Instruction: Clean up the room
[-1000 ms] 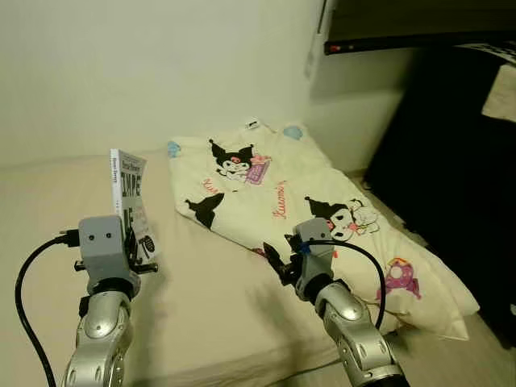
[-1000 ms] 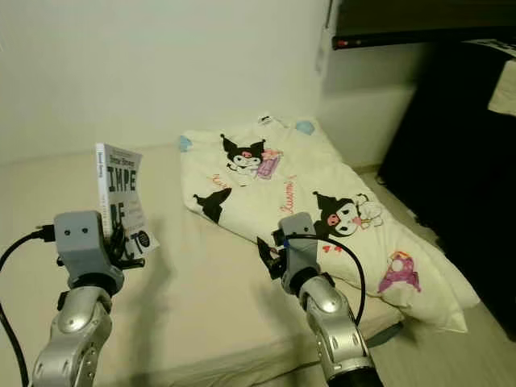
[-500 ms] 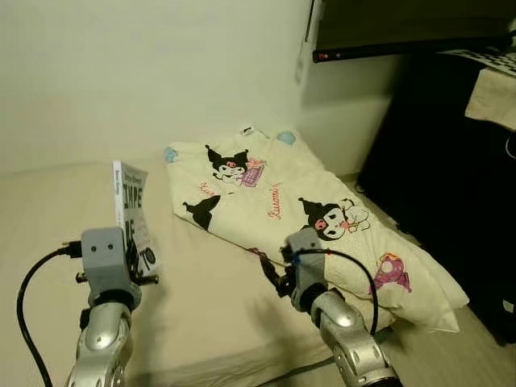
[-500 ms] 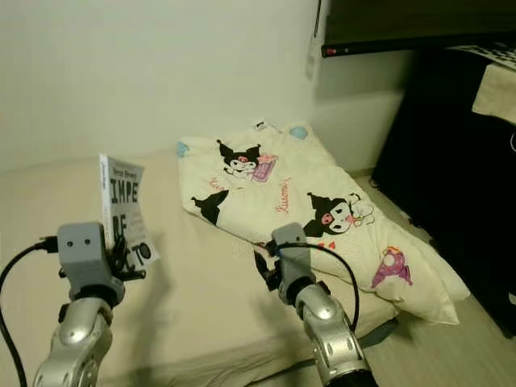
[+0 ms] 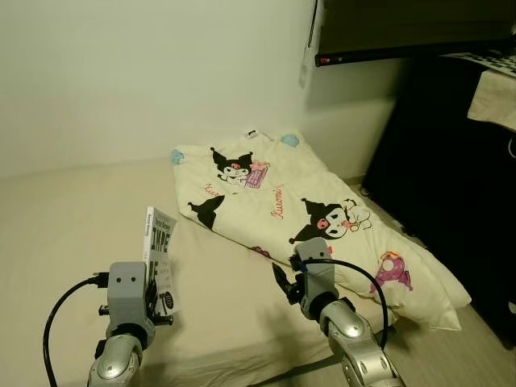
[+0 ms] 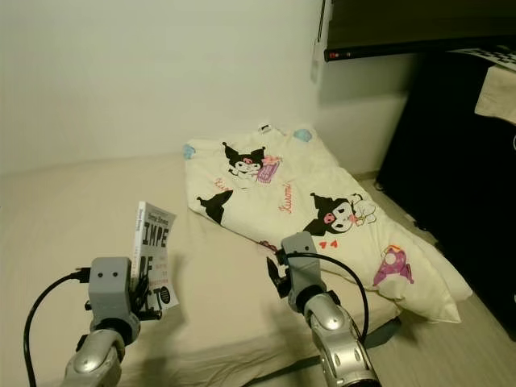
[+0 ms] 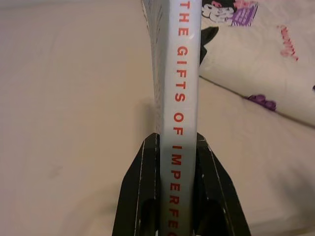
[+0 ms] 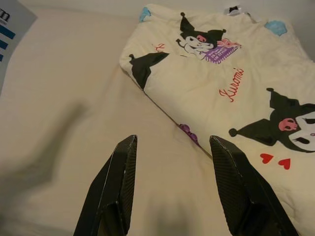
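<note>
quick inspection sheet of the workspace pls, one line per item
surface: beige mattress, bare on the robot's left half
job's things: book held upright above the mattress
clutter: cartoon-print blanket spread over the right side
grippers: left gripper clamps the book's spine; right gripper open, holding nothing, over the mattress by the blanket edge
cables: black cable loops from the left wrist, another on the right wrist
surroundings: white wall, dark furniture on the right

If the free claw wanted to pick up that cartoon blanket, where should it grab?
Probably the near edge of the blanket, from above. It lies flat on the mattress, so a folded edge gives the open right gripper something to pinch.
</note>
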{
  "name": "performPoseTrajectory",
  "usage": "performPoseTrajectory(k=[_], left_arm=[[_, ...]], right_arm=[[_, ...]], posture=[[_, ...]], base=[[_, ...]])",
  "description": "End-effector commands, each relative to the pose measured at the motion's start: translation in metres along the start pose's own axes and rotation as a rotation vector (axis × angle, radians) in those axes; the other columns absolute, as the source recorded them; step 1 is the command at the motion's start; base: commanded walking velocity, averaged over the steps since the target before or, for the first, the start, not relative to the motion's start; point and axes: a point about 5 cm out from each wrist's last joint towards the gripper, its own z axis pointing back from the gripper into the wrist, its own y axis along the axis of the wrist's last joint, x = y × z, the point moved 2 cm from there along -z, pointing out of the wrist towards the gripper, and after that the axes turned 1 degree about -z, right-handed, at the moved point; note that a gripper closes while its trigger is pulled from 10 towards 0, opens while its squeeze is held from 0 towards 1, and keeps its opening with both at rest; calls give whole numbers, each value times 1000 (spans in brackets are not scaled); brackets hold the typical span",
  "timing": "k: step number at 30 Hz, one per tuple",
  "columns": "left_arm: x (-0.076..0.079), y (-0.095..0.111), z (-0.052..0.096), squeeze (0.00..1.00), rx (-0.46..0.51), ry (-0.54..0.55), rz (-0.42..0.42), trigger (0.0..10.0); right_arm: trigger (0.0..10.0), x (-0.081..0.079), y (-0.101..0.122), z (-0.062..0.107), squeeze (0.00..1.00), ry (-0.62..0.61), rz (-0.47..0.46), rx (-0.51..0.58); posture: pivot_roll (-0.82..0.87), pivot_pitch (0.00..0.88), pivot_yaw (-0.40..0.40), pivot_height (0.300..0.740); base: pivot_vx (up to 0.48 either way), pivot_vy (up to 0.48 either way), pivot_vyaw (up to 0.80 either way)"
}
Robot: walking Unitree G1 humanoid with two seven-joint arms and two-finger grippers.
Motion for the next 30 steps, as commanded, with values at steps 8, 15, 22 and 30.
performPoseTrajectory(k=[8, 15, 22, 30], left_arm=[[3, 11, -5, 0, 54, -6, 14, 10000], [6, 13, -5, 0, 70, -31, 23, 10000], [6, 14, -4, 0, 82, -23, -14, 10000], [-4, 19, -4, 0, 110, 21, -24, 10000]], right_arm=[[10000, 0, -3, -1, 0, -21, -6, -2], [10000, 0, -3, -2, 0, -29, 14, -1], [10000, -1, -3, -3, 0, -17, 19, -1], [10000, -10, -2, -6, 0, 18, 11, 3]], posture=[[-90, 83, -55, 740], [-94, 93, -41, 740], [-86, 85, -45, 740], [-80, 89, -41, 740]], base=[[0, 0, 0], [0, 0, 0], [0, 0, 0], [0, 0, -500]])
